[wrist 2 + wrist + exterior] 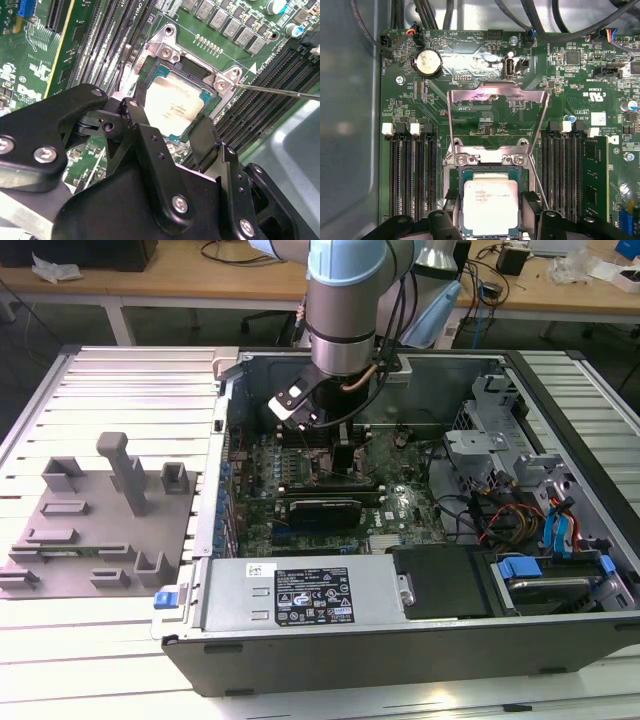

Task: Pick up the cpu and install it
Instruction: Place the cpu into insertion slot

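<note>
The exterior view looks down from well back on the open case, arm at its twelve o'clock; both wrist views (very near, facing the motherboard) share the cpu.

1. Exterior view: bright, even overhead light. Pale slatted table nr washed out; computer case interior darker.
2. First wrist view: cpu lid glares white, hot spots on hinged metal plate; case wall hazy, out of focus.
3. Second wrist view: gripper close to lens, dark & soft; motherboard well lit.

Wood desks at back w/ cables; grey slatted bench in front.
</note>
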`<state>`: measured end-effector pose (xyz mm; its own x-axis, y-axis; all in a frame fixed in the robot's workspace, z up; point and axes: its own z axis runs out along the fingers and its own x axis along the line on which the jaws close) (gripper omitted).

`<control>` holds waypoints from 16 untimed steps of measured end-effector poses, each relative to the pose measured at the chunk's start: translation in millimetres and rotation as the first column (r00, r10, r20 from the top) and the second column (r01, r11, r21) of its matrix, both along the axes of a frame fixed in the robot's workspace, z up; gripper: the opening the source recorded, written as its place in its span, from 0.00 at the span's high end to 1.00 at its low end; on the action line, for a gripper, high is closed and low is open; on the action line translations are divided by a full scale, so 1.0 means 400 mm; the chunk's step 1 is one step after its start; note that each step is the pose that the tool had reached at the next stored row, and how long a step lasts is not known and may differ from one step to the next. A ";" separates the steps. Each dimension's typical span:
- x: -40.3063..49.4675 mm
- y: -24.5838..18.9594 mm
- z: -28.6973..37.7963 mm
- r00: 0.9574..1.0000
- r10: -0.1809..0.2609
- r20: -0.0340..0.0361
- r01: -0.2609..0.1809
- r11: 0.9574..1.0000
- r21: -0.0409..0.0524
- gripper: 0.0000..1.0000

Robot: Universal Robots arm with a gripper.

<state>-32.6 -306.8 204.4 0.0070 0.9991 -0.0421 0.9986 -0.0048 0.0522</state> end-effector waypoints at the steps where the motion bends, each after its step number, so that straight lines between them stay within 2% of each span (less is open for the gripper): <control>1: 0.000 0.000 0.004 1.000 0.000 0.000 0.000 1.000 0.000 0.39; 3: 0.000 0.001 0.021 1.000 0.000 0.000 0.000 1.000 0.000 0.39; 7: 0.000 0.001 0.022 1.000 0.000 0.000 0.000 1.000 -0.001 0.41; 15: 0.000 0.001 0.022 1.000 0.000 0.000 0.000 1.000 -0.002 0.89; 16: 0.000 0.001 0.022 1.000 0.000 0.000 0.000 1.000 -0.002 0.89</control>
<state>-32.7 -306.5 213.1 0.0070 0.9990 -0.0439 0.9986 -0.0047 0.0522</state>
